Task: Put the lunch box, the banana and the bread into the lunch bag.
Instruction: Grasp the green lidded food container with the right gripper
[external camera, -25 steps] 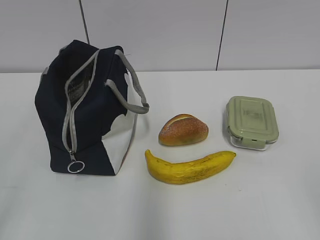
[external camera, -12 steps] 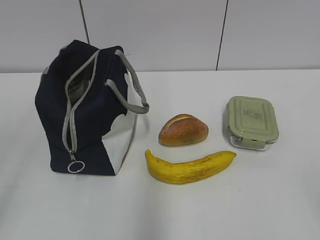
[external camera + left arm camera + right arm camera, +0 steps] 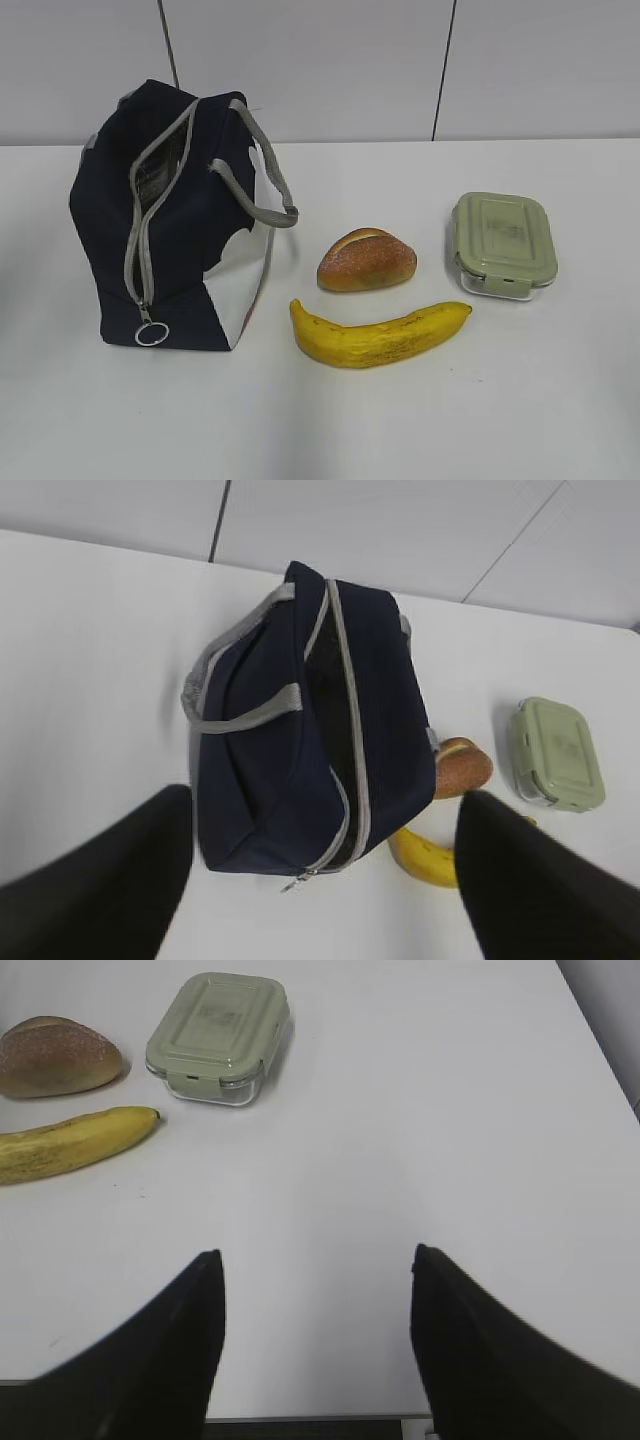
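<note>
White tabletop (image 3: 560, 400) w/ a pale panelled wall (image 3: 320, 60) behind; dark seams run down the wall.

Lunch bag (image 3: 170, 230) stands on the left of the exterior view, navy w/ a white side panel; its grey zipper (image 3: 138, 250) is parted near the top, showing a dark gap, and the ring pull (image 3: 152, 334) hangs low near the tabletop; grey handles (image 3: 262, 175) loop over toward the right.

Bread (image 3: 366, 260) lies just right of the bag, apart from it; banana (image 3: 380, 335) lies in front of the bread, close but whether touching I can't tell; lunch box (image 3: 502, 244) sits further right, green lid on, apart from both.

Left tool (image 3: 320, 880) hangs in the air short of the bag in the left wrist view; its two dark fingers (image 3: 100, 890) stand wide apart, nothing between them, the bag's near end showing in the gap.

Right tool (image 3: 315, 1340) is over bare tabletop, well apart from the lunch box, banana and bread at upper left of its view; fingers (image 3: 170, 1350) spread, holding nothing.

Neither tool shows in the exterior view.
</note>
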